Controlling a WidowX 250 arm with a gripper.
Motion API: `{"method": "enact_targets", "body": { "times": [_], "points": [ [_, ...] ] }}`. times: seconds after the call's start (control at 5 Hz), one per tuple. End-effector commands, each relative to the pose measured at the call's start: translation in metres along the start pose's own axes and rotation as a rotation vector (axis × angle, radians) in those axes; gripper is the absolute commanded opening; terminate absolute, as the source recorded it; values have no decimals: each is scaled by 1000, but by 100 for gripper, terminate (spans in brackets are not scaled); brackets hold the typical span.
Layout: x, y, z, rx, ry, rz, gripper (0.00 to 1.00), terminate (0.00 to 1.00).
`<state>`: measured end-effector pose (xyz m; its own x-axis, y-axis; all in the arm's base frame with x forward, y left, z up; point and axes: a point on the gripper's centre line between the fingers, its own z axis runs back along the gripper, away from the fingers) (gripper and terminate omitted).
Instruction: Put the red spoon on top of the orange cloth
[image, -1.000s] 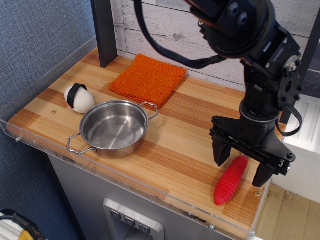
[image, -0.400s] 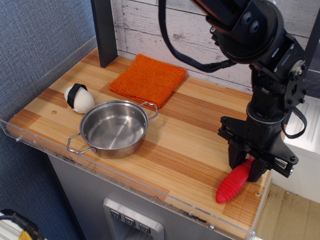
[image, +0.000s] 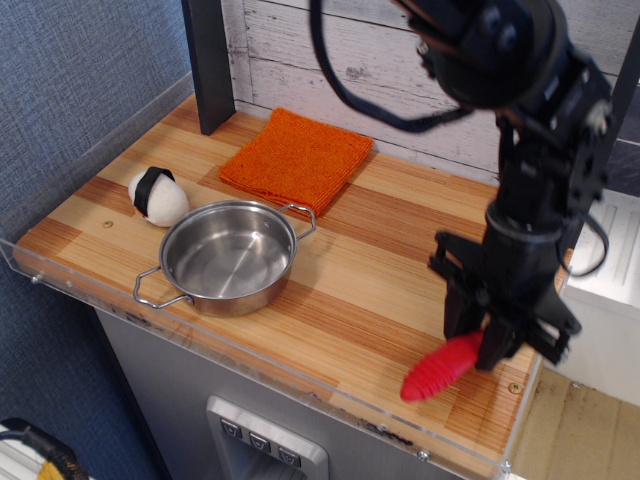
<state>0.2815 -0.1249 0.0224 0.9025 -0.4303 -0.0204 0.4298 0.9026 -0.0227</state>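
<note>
The red spoon (image: 440, 368) shows its ribbed red handle at the front right of the wooden counter; its upper end is hidden behind my gripper. My gripper (image: 478, 345) is shut on the spoon's upper end, and the handle tilts down to the left, its free tip just above the wood or touching it. The orange cloth (image: 297, 158) lies flat at the back of the counter, far to the left of the gripper, with nothing on it.
A steel pan (image: 228, 256) with two handles stands at the front left. A white ball with a black band (image: 158, 196) lies left of it. A dark post (image: 209, 62) stands at the back left. A clear acrylic rim (image: 300, 372) edges the counter front.
The gripper closed from open astride the spoon onto its upper end. It then shifted left a little, and the red handle swung to point further left.
</note>
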Motion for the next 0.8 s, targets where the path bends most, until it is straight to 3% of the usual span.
{"method": "enact_targets", "body": {
  "times": [0.0, 0.4, 0.6],
  "points": [
    [3, 62, 87, 78, -120, -10, 0, 0],
    [-6, 165, 84, 136, -45, 81, 0, 0],
    [-23, 205, 70, 135, -20, 211, 0, 0]
  ]
}}
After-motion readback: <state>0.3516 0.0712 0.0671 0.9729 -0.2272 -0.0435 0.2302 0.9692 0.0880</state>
